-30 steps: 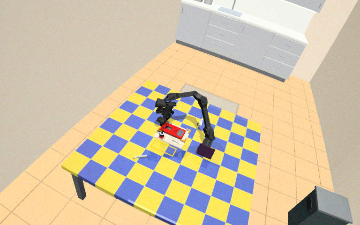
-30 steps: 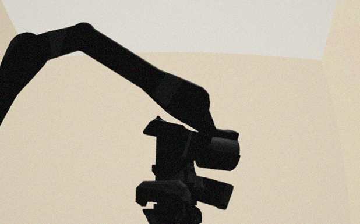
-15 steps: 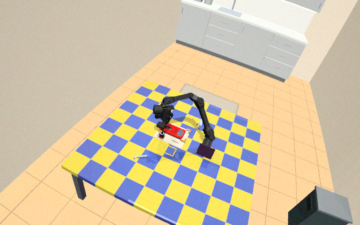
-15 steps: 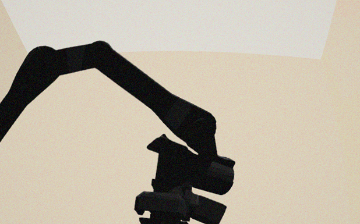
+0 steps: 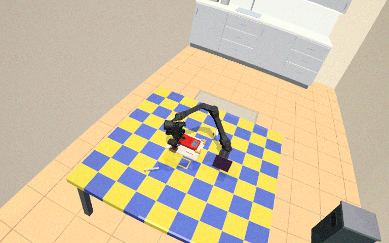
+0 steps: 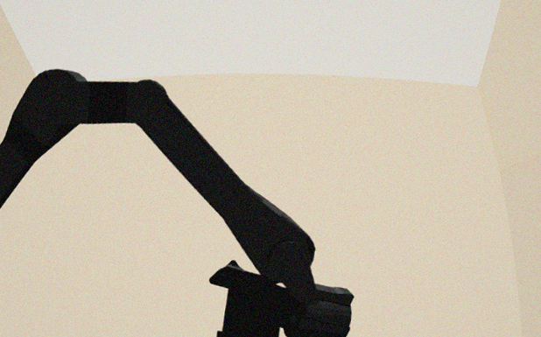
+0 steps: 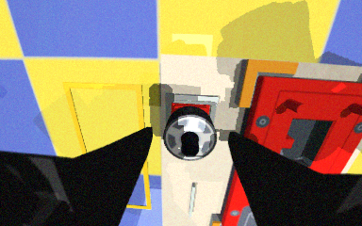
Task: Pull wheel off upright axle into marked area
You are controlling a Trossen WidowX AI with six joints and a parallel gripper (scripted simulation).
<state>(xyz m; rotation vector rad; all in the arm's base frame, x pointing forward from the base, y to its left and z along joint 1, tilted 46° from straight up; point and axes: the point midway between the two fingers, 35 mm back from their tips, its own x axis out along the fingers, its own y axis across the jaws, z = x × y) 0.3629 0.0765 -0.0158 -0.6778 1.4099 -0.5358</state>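
The wheel, with a silver rim and dark tyre, sits over a small red and grey mount on the cream board. Its dark centre faces the wrist camera; the axle cannot be made out clearly. My gripper is open and points down over the wheel, one finger to each side, with visible gaps in the wrist view. How high the fingertips are above it cannot be told. The gripper hides the wheel in the top view. The marked area, a yellow outline, lies beside the board.
A red block with grey parts lies on the board between orange corners, close to one finger. A pale rod lies beyond the outline. Another small pale piece lies near the arm.
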